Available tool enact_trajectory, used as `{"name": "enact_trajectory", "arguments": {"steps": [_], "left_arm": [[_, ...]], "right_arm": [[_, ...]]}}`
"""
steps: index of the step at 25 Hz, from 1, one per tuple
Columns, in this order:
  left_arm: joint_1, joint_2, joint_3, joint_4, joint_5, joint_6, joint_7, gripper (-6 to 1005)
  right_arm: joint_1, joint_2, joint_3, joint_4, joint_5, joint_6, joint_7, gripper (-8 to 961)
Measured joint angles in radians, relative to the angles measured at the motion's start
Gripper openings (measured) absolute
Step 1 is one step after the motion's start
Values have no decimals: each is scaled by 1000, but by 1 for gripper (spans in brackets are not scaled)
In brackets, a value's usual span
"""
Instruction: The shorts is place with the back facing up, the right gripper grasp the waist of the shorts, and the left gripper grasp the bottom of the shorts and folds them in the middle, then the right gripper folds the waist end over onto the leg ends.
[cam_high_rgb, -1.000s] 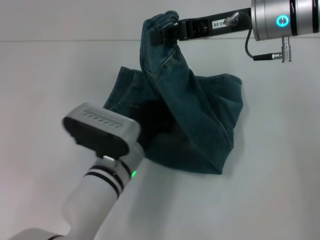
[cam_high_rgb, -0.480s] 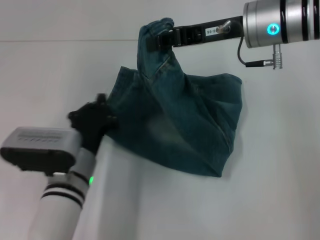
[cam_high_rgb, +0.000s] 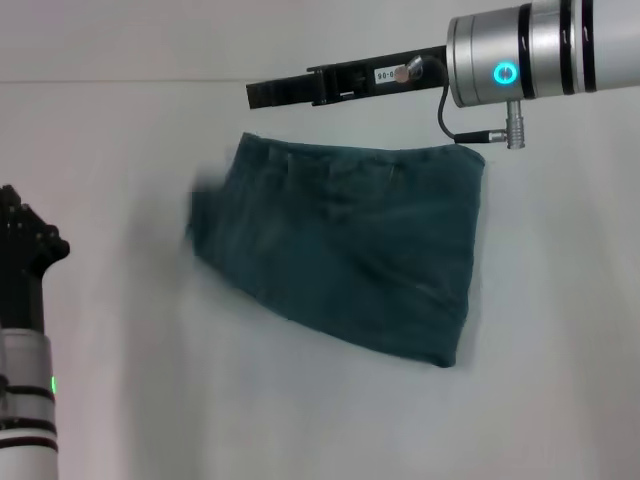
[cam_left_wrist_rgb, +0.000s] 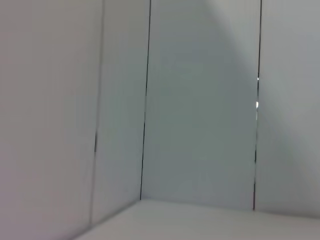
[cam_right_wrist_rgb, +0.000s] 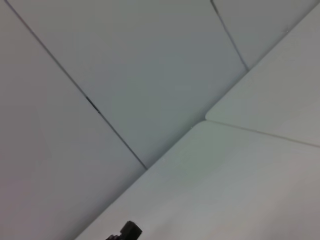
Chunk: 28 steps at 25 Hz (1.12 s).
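White tabletop (cam_high_rgb: 300, 420) carried faded blue-green denim shorts (cam_high_rgb: 350, 240), folded, lying flat mid-table, likely dropped there to finish fold. Right gripper (cam_high_rgb: 262, 94), black, white label on body, hovered just past shorts' far edge, fingers empty and off cloth; whether parted, cannot tell. Left gripper (cam_high_rgb: 25, 245), black, sat well apart at near-left edge; finger state not discernible. Wrist views showed walls and tabletop.

A plain white table (cam_high_rgb: 300, 400) is seen, evenly lit. Behind the table, a pale wall (cam_left_wrist_rgb: 200, 100) is formed of flat panels divided by thin dark vertical seams (cam_left_wrist_rgb: 146, 100). The wall is met by the table's far edge (cam_high_rgb: 120, 82).
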Motion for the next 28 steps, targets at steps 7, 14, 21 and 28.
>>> {"name": "enact_trajectory", "arguments": {"steps": [7, 14, 21, 28], "left_arm": [[-15, 6, 11, 17, 142, 47, -11, 37], [-54, 40, 10, 85, 476, 47, -309, 210], [-192, 145, 32, 294, 812, 104, -970, 422], [-395, 169, 239, 709, 1110, 291, -1479, 580]], "right_arm": [[-46, 0, 0, -3, 80, 4, -94, 575], [-264, -7, 14, -100, 186, -58, -361, 735], [-479, -17, 133, -185, 216, -199, -523, 940], [-581, -44, 198, -191, 164, -377, -631, 940]]}}
